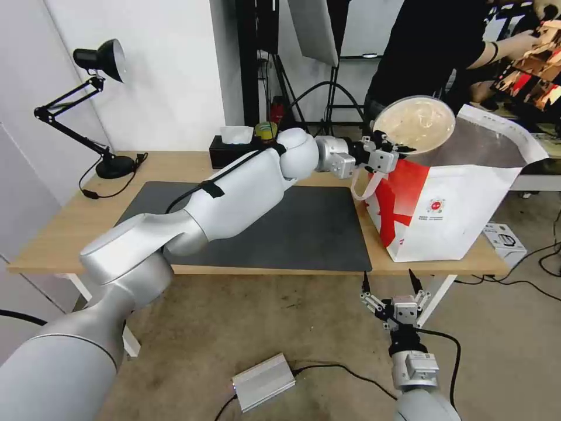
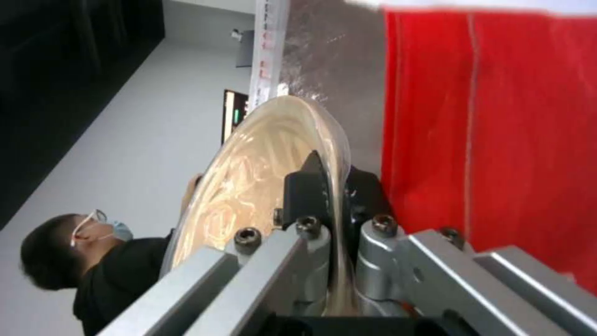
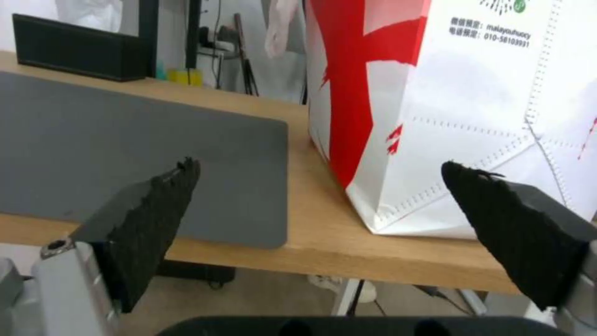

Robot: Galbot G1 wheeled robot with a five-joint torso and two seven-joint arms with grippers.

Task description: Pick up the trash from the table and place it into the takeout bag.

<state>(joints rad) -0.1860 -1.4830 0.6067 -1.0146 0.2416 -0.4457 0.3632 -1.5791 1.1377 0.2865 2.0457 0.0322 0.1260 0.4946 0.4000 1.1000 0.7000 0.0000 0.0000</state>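
Nearest the head camera, the left arm's silver shoulder and white forearm run from the lower left corner up and across the tabletop [image 1: 70, 234]. Low at the front, below the tabletop's near edge, the right gripper [image 1: 390, 283] hangs over the floor with its jaws spread wide and nothing between them; the right wrist view shows its two black pads [image 3: 156, 219] well apart, facing the tabletop edge and the lower corner of the takeout bag [image 3: 473, 116].

On the tabletop lies the dark grey mat [image 1: 315, 228], bare where it shows. The takeout bag [image 1: 456, 199] stands upright at the right end of the tabletop, just beside the mat's right edge, mouth open and foil lining exposed.

The left gripper [image 1: 390, 146] is raised at the bag's near upper rim. Its jaws are closed on the edge of the beige shallow bowl [image 1: 416, 123], which is tilted steeply, its hollow facing the camera, above the bag's opening. The left wrist view confirms a black pad [image 2: 308, 186] pressed against the bowl [image 2: 261, 163] rim.

At the back edge sit a black tissue box [image 1: 231, 149] and a desk lamp [image 1: 108, 105].
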